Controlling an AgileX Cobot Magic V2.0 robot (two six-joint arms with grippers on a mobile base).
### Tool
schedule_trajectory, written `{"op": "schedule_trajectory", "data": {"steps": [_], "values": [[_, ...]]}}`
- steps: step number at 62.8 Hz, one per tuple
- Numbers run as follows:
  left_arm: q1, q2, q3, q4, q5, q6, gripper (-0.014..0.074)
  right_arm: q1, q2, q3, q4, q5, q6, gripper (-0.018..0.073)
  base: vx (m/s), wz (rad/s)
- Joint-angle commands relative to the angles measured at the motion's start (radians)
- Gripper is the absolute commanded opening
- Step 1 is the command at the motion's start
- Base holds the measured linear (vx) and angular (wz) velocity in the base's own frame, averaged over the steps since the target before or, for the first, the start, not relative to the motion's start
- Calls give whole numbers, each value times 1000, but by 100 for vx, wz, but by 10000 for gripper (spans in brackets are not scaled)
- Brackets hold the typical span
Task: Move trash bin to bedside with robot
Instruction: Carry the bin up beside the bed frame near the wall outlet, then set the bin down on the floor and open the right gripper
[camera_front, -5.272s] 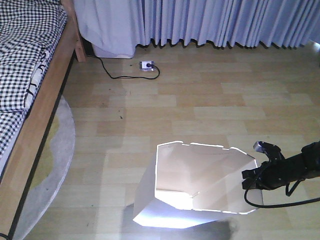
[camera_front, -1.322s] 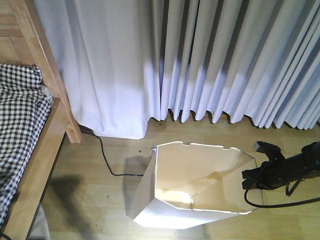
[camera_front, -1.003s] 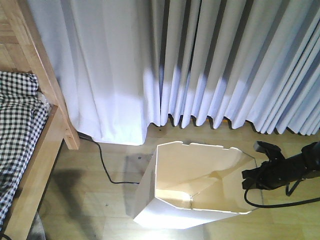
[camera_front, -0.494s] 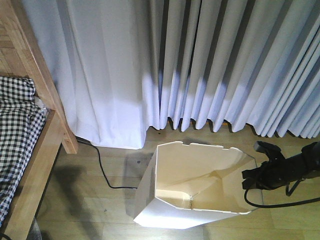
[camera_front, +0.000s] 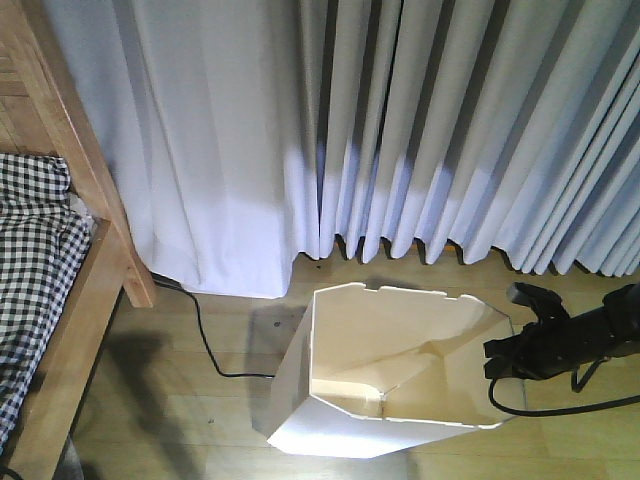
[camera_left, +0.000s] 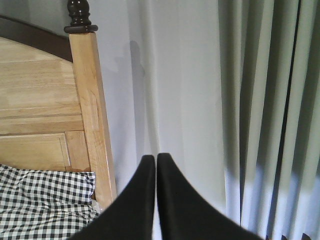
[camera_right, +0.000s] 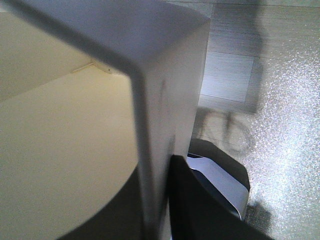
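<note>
The right tool (camera_front: 503, 362) is pinching the trash bin (camera_front: 385, 375) by its rim wall so the base can carry it; the bin is held off the floor, with open floor between it and the bed (camera_front: 70, 330) post. The left tool (camera_left: 152, 200) is hanging closed and empty.

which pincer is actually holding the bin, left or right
The right pincer: it grips the trash bin rim. The left pincer is shut on nothing.

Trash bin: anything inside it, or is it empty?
Empty as far as visible: the trash bin shows only bare cream walls and floor in the front view. The near inner wall is hidden.
</note>
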Motion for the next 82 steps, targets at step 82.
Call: {"op": "schedule_trajectory", "data": {"steps": [82], "values": [[-6,-8,12,-9,-74,-14,-6,118,460,-752,-640,-24,836,12,0,0]]}}
